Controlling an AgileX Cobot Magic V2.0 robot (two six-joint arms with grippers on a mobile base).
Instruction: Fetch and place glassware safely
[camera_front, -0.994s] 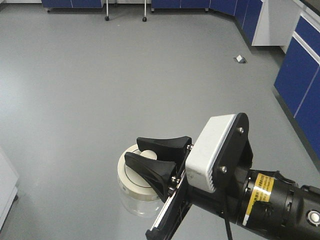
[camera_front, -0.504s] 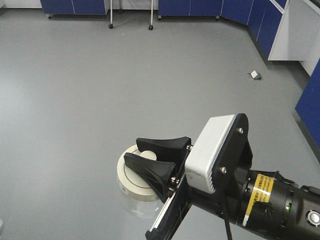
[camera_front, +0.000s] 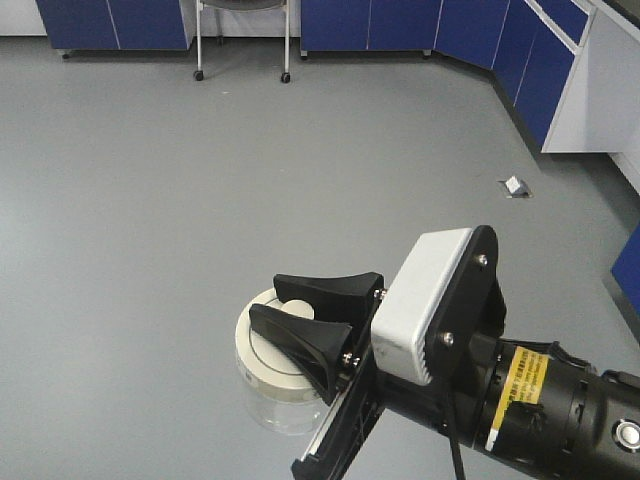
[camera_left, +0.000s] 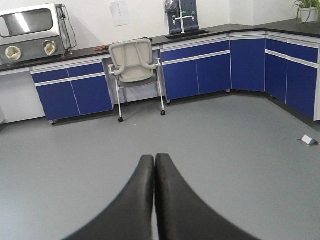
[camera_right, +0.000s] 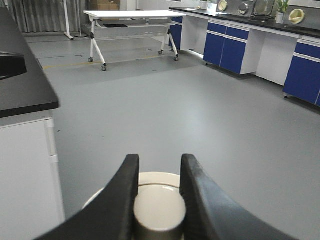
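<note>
The right gripper's (camera_right: 160, 160) fingers pinch the knob (camera_right: 159, 210) of the lid (camera_front: 262, 352), one at 9 o'clock and one at 3 o'clock of it in the wrist view. The jar (camera_front: 272, 410) hangs beneath the lid over the floor (camera_front: 150, 200), at 7 o'clock in the front view. The left gripper (camera_left: 154, 159) has its fingers pressed together on nothing. A chair (camera_left: 134, 62) stands at 12 o'clock beyond it.

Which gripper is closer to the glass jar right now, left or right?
Right. The right gripper is clamped on the lid knob of the jar. The left gripper is shut and empty, with no jar in its view.
</note>
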